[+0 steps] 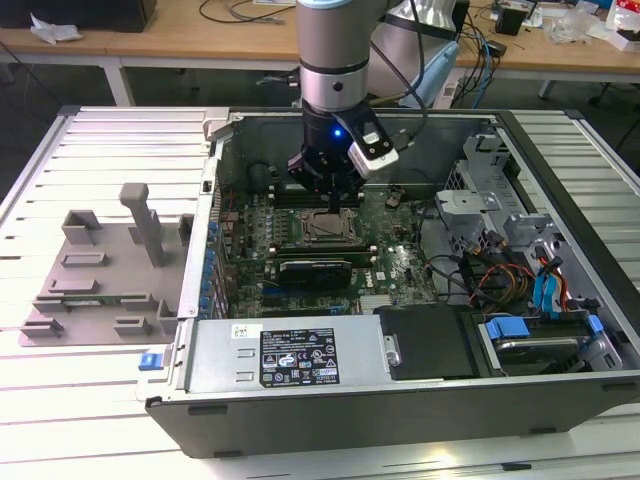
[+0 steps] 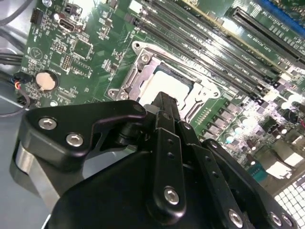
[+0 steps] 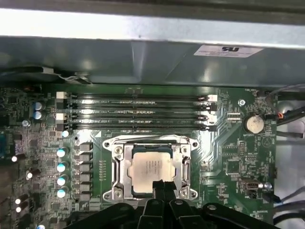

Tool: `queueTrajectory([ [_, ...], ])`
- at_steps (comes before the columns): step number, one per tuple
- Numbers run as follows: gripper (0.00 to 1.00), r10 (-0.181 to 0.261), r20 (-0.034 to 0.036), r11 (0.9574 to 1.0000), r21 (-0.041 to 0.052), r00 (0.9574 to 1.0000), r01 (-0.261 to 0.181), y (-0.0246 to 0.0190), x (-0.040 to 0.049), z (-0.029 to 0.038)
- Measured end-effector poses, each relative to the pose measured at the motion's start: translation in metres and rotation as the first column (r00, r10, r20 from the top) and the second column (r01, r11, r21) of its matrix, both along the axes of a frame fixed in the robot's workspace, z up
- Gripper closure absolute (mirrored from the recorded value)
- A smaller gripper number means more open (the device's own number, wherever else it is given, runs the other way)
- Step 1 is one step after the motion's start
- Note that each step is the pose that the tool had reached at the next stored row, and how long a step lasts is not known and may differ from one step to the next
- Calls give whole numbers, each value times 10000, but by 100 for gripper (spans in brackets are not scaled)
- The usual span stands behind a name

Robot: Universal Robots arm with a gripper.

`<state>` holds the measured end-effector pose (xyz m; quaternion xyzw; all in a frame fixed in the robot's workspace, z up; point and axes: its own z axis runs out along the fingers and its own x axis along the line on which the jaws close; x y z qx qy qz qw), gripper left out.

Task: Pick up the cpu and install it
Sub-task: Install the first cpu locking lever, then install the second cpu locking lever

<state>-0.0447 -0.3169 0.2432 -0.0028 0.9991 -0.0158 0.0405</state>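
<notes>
your black two-finger gripper (image 3: 163, 187) hangs with its fingers pressed together, holding nothing, just above the small square cpu with its pale silvery metal top (image 3: 151, 168), which lies in the metal-rimmed socket frame (image 3: 120, 168). any downward drift could press the chip askew and, i judge, bend contacts.

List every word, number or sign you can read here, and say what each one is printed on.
None can be read clearly.
black label on the power supply: print and marks, too small to read.
white sticker on the case wall: a dark mark, blurred.
the cpu: faint lines of print on its top, unreadable.
motherboard: tiny white lettering, unreadable.
</notes>
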Motion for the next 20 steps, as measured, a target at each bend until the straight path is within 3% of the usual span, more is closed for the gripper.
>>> queueTrajectory([
  [2,89,-3,-171,9999,-111,9999,1,-2,0,1],
  [3,89,-4,-212,9999,-129,9998,1,-2,0,0],
  [6,89,4,-215,9999,-110,9998,-6,-28,0,0],
  [8,89,8,-215,10000,20,9998,-8,-55,0,0],
  [9,89,10,-214,9999,142,9998,-7,-59,0,0],
  [20,89,11,-214,9998,192,9998,-7,-59,0,0],
])
